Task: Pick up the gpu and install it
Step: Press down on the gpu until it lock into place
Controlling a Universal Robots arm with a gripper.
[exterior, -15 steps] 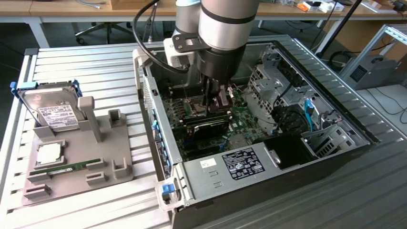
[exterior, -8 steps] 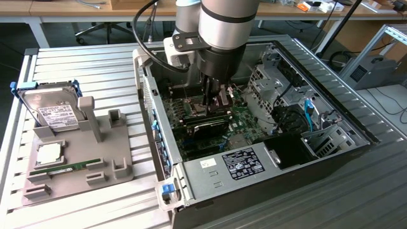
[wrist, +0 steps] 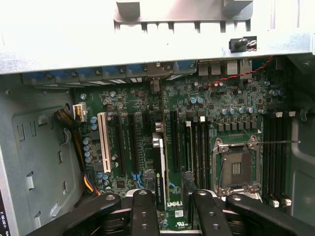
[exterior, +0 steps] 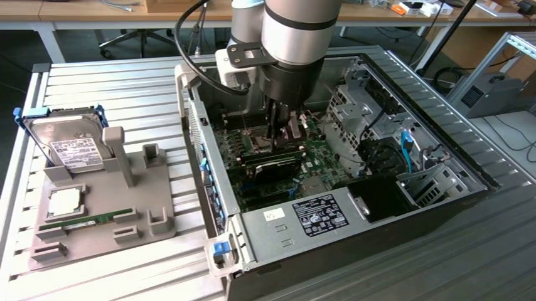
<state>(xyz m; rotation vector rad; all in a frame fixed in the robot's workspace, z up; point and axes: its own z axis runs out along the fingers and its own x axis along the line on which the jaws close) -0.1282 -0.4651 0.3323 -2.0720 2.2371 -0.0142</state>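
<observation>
A: While the arm reaches down into the open computer case (exterior: 469, 182), where is the gpu in the exterior view?

B: Upright inside the case, on the motherboard (exterior: 322, 160). The gpu (exterior: 272, 164) reads as a dark slab standing just below the tool (exterior: 280, 139), which hangs directly over it. The stand (exterior: 100, 213) on the table (exterior: 109, 75), toward the exterior view's left, carries the hard drive (exterior: 71, 147), a small square chip (exterior: 65, 202) and the green memory stick (exterior: 88, 219). I see no card on it.

A: And the tool, is it gripping?

B: From this view I can't settle that. The fingers sit close around the card's top edge, but contact is hidden by the wrist.

A: Over to the wrist view, then.

B: Here the gpu (wrist: 160, 169) shows edge-on, a thin card with a silvery strip, standing among the expansion slots beside the white slot (wrist: 103, 142). The tool (wrist: 170, 209) has its dark fingers (wrist: 142, 211) on either side of the card's near end, spread fairly wide. They straddle it; whether the pads press on it, I can't tell.

A: So how far along?

B: My judgement: the pickup and carry are done, and the card is at or in its slot. Whether it is fully seated isn't visible. The empty processor socket (wrist: 236, 167) sits well apart from it.
</observation>
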